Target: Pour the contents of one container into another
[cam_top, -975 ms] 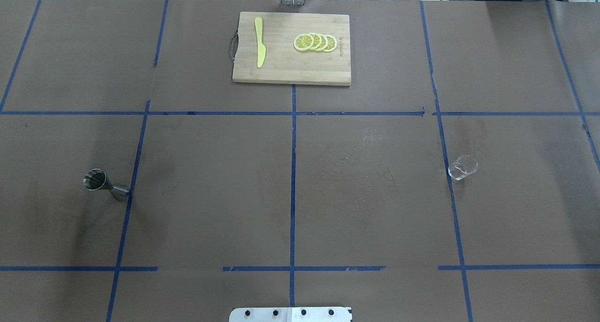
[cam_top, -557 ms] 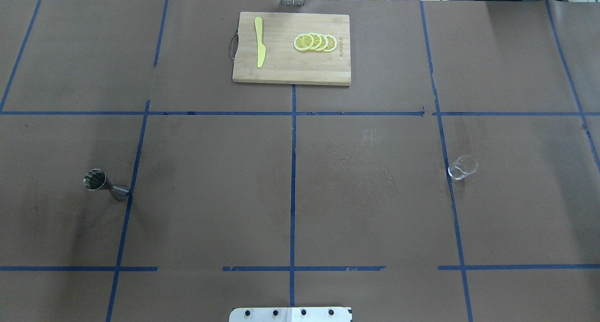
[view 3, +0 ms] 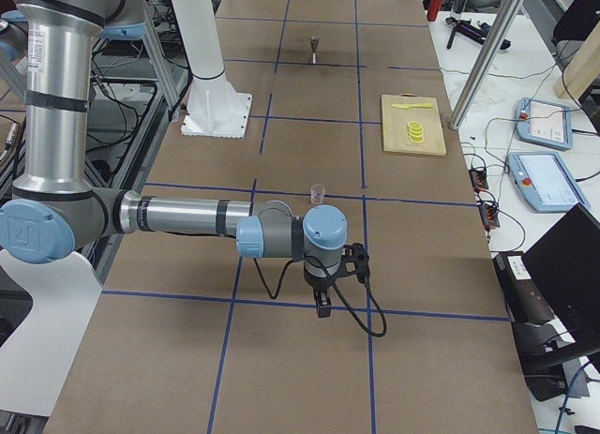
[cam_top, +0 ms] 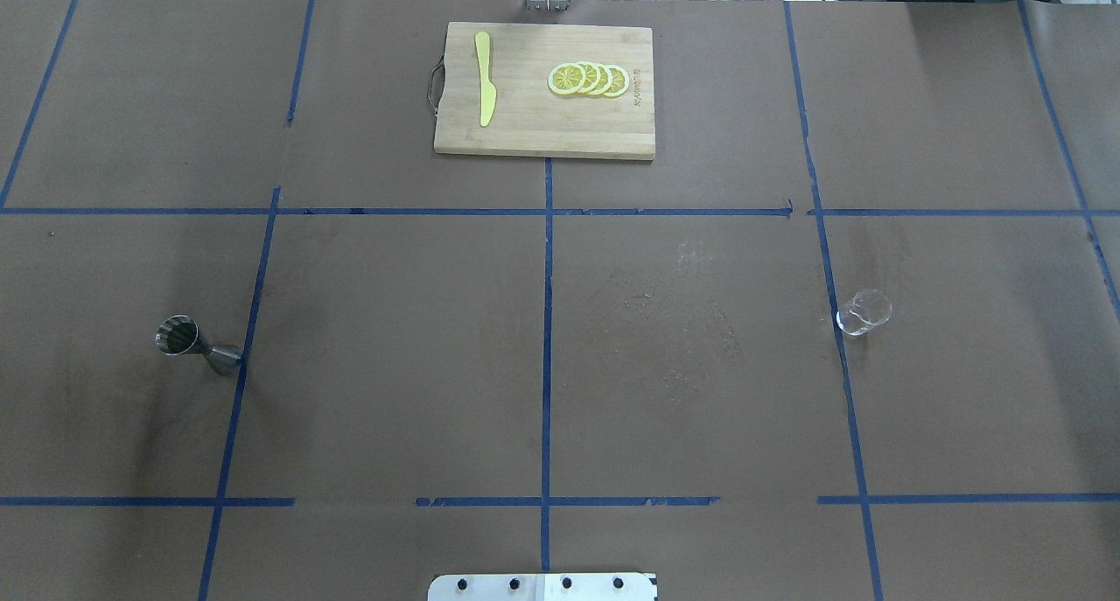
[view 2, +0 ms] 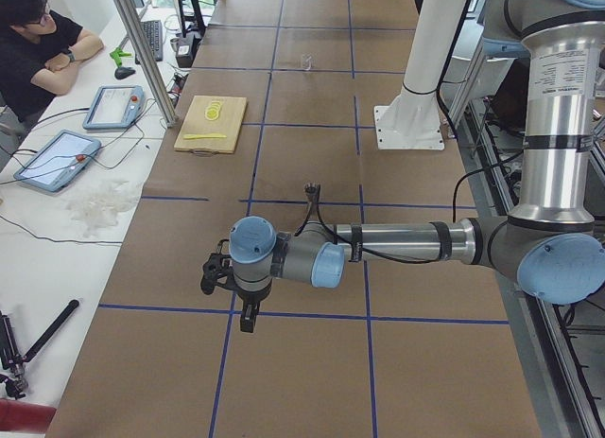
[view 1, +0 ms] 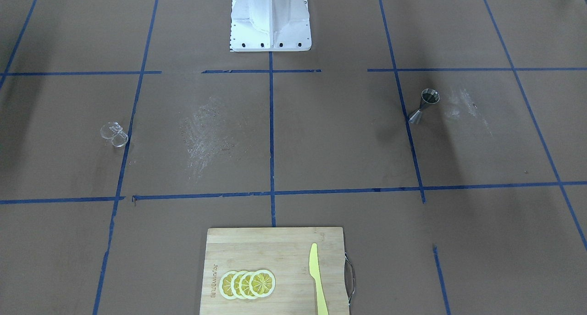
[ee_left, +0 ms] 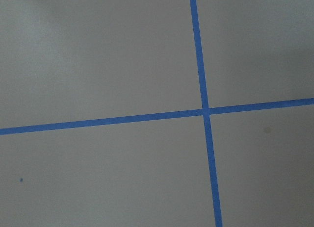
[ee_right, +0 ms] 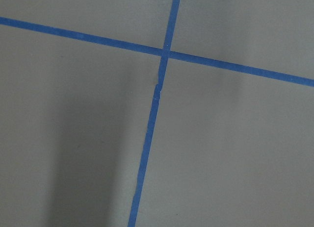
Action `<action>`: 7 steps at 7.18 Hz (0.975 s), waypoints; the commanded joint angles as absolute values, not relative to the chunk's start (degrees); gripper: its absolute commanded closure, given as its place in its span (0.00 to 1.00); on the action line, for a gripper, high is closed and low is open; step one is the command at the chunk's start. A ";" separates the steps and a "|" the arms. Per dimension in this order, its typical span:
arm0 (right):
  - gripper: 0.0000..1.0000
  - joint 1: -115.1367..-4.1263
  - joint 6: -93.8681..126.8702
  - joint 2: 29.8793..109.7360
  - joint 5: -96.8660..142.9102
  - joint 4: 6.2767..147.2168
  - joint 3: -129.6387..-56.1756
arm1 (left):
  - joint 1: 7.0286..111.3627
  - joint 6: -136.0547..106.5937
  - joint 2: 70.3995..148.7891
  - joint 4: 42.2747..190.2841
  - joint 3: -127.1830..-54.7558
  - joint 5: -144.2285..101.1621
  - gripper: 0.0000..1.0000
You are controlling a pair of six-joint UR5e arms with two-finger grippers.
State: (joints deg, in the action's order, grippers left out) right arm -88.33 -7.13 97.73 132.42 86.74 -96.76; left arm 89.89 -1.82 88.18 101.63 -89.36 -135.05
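A steel jigger (cam_top: pixel 197 344) stands on the table's left side, also seen in the front view as the jigger (view 1: pixel 424 105). A small clear glass (cam_top: pixel 864 312) stands on the right side, by a blue tape line. Both arms are outside the overhead and front views. In the left side view my left gripper (view 2: pixel 247 317) points down over the paper, nearer the camera than the jigger (view 2: pixel 312 194). In the right side view my right gripper (view 3: pixel 322 307) hangs in front of the glass (view 3: pixel 317 192). I cannot tell whether either is open or shut. The wrist views show only paper and tape.
A wooden cutting board (cam_top: pixel 525 129) at the far middle carries a yellow knife (cam_top: pixel 484 78) and lemon slices (cam_top: pixel 588 79). Blue tape lines grid the brown paper. The robot's white base (view 1: pixel 270 21) is at the near edge. An operator (view 2: pixel 43 50) sits at the far side.
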 commanded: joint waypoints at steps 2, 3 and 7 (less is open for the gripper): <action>0.00 -88.33 -7.12 97.73 132.36 86.40 -96.77 | 89.82 -1.85 88.15 100.72 -89.74 -137.11 0.00; 0.00 -88.33 -7.47 97.73 132.36 86.40 -96.68 | 89.74 -1.85 88.15 100.72 -90.17 -137.02 0.00; 0.00 -88.33 -7.56 97.82 132.36 86.31 -96.77 | 89.74 -1.85 88.24 100.81 -90.35 -137.02 0.00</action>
State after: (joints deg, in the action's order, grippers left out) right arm -88.33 -7.52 97.76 132.36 86.38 -96.76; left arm 89.77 -1.84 88.24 100.80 -90.30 -137.02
